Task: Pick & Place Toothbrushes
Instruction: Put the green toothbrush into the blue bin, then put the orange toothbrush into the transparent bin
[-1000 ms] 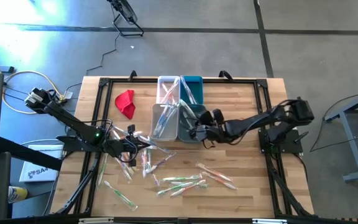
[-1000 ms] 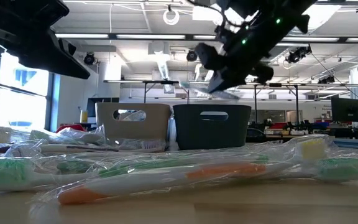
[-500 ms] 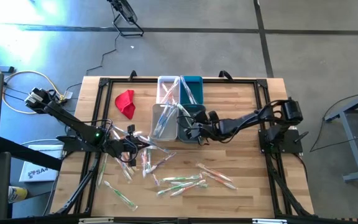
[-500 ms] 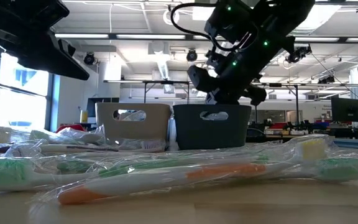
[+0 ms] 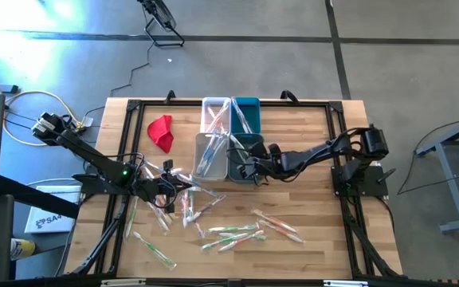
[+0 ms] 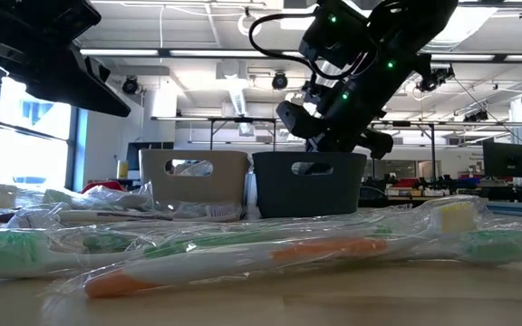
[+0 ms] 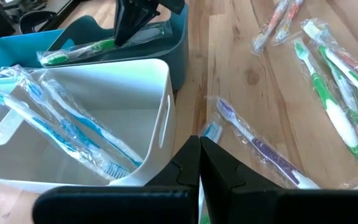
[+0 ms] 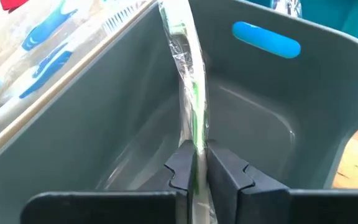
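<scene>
— Where are we holding the green toothbrush [image 8: 194, 118]?

— Our right gripper [image 8: 194, 163] jaws are pinching it inside the grey bin [image 8: 272, 124] mid-bench, angled for dropping. Our left gripper [image 7: 199, 163] is waiting clenched, empty, beside the white bin [image 7: 92, 93].
</scene>
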Motion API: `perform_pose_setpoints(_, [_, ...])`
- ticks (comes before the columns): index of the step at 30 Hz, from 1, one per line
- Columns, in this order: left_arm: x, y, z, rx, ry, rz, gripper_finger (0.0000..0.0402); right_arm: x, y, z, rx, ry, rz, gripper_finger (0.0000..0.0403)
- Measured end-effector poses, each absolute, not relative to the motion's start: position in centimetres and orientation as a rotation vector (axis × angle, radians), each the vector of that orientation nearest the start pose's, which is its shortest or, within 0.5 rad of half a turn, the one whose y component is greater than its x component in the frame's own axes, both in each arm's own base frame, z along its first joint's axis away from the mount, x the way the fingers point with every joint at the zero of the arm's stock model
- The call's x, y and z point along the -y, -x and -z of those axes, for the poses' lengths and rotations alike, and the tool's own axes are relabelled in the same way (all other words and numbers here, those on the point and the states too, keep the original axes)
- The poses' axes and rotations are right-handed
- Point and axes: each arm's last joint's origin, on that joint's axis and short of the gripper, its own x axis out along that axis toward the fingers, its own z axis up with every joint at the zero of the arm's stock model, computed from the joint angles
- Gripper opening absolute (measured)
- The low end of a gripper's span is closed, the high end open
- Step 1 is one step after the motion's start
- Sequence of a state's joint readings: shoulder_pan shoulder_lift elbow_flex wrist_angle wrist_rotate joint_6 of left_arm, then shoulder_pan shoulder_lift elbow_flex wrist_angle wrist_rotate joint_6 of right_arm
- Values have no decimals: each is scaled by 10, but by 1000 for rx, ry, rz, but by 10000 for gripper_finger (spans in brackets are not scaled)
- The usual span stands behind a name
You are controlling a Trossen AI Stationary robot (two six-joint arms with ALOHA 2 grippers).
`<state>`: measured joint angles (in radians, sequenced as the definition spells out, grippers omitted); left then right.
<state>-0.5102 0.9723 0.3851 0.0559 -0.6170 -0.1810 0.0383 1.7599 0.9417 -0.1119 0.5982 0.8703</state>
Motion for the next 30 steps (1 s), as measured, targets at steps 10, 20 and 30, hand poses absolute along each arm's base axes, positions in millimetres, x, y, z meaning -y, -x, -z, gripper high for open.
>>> perform_pose_setpoints(10, [77, -172, -189, -437, -100, -146, 3, 3, -335, -155, -613, -440, 827, 114])
perform_pose_setpoints(20, [77, -172, -189, -437, -99, -146, 3, -2, -329, -204, -531, -477, 607, 114])
perform_pose_setpoints(30, [77, -172, -189, -437, -100, -146, 3, -36, -334, -223, -536, -303, 55, 99])
